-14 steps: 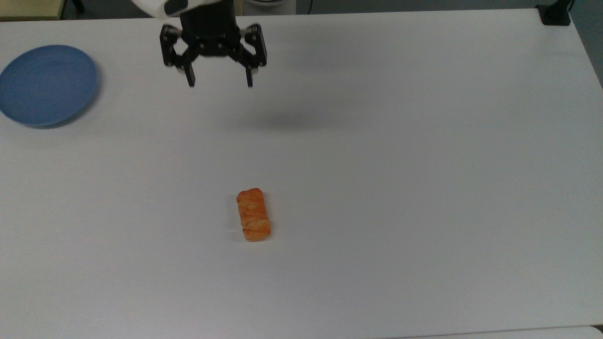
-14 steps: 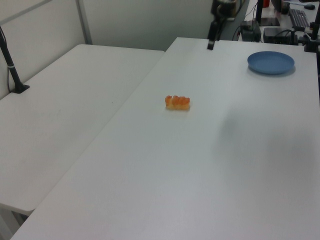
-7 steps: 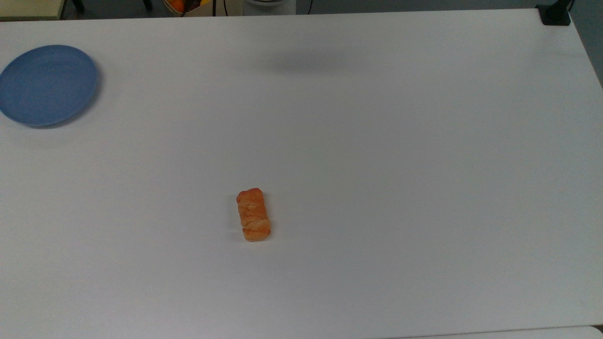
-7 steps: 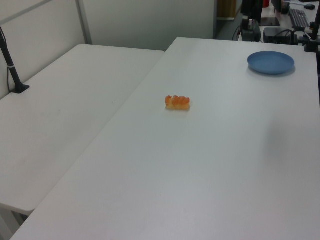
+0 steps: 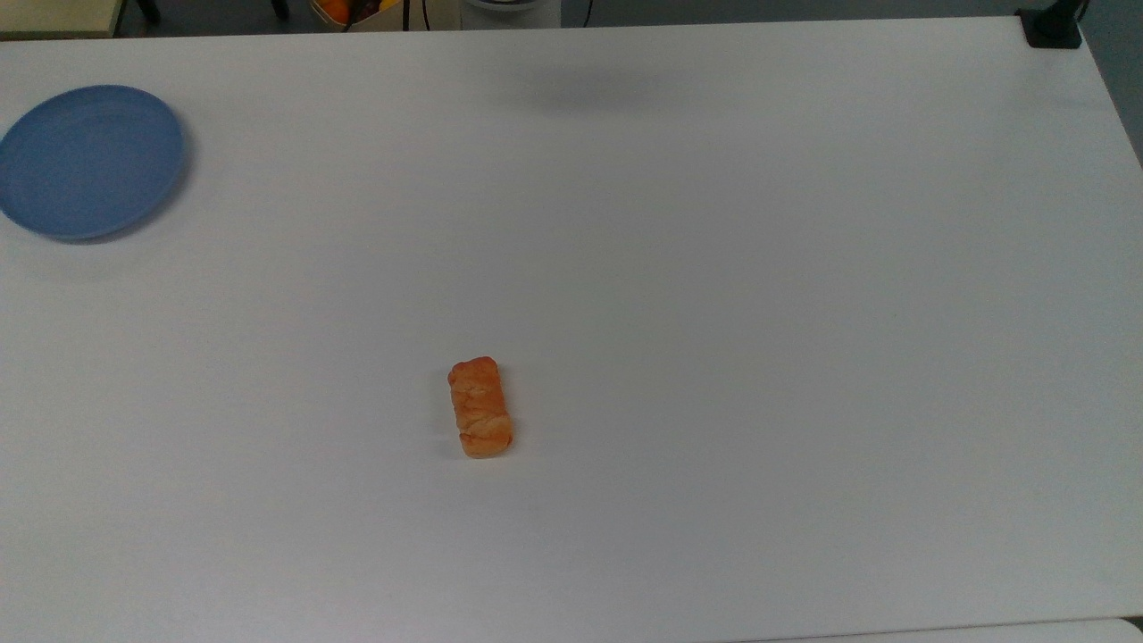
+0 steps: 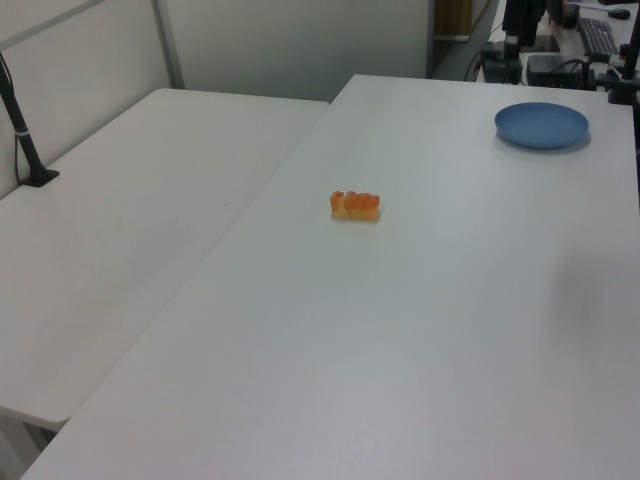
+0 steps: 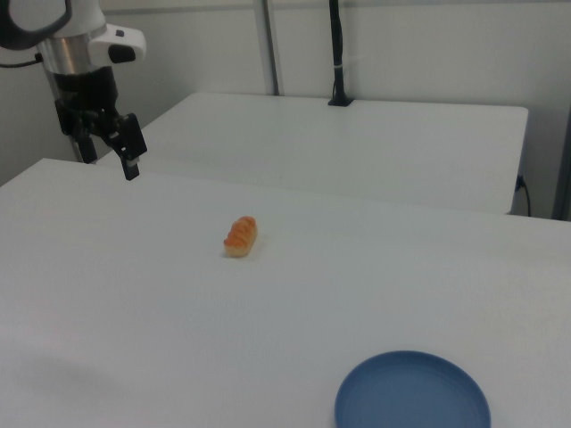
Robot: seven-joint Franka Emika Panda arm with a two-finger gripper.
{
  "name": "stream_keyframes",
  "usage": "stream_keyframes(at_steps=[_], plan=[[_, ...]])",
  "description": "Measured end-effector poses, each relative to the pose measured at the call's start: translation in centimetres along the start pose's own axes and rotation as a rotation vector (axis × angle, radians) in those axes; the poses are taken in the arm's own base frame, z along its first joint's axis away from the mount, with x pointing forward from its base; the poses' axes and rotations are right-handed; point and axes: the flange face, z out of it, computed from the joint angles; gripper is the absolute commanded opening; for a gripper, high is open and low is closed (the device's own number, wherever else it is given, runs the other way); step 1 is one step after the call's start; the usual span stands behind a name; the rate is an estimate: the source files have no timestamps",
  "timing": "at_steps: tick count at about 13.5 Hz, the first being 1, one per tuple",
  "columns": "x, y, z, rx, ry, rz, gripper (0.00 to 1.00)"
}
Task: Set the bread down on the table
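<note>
Bread [image 5: 480, 407] [image 6: 355, 205] [image 7: 241, 236] is what I check first: a small, oblong, golden-orange roll with a flaky crust that looks braided, crossed by ridges, paler along its lower edge and deeper orange on top. The bread lies flat on the large plain white rectangular worktop [image 5: 759, 313] [image 6: 450, 330] [image 7: 134, 312], out in the open surface with nothing touching it. In the top view its long axis runs roughly up and down the picture, and it sits a little left of centre and below the middle.

The round blue plate [image 5: 89, 161] [image 6: 541, 125] [image 7: 412, 392] holds nothing and stands well apart from the bread, at the top view's far left near the upper edge and at the right view's bottom.

From the right view I see the black two-finger gripper [image 7: 127, 166] hanging from the white arm [image 7: 53, 22] at the right view's upper left, above the worktop's far edge and well apart from the bread. It is turned side-on to me, so I cannot tell how the jaws stand; nothing is between them that I can make out.

A second white table [image 6: 130, 220] [image 7: 357, 143] butts against the worktop, with a black clamped post [image 6: 25, 130] [image 7: 336, 53] at its far side.
</note>
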Motion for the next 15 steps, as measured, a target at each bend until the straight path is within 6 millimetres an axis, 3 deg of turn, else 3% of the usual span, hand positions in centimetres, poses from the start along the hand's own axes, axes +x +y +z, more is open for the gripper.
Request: stream_keyframes(at_steps=[6,10,15], plan=[[2.8,-4.2,4.8,-0.003,0.002,-0.055,1.00],[4.2,-4.5,6.5,-0.010,0.011,-0.120,1.00],[5.0,-3.7,6.4,-0.024,0.050,-0.249,1.00]])
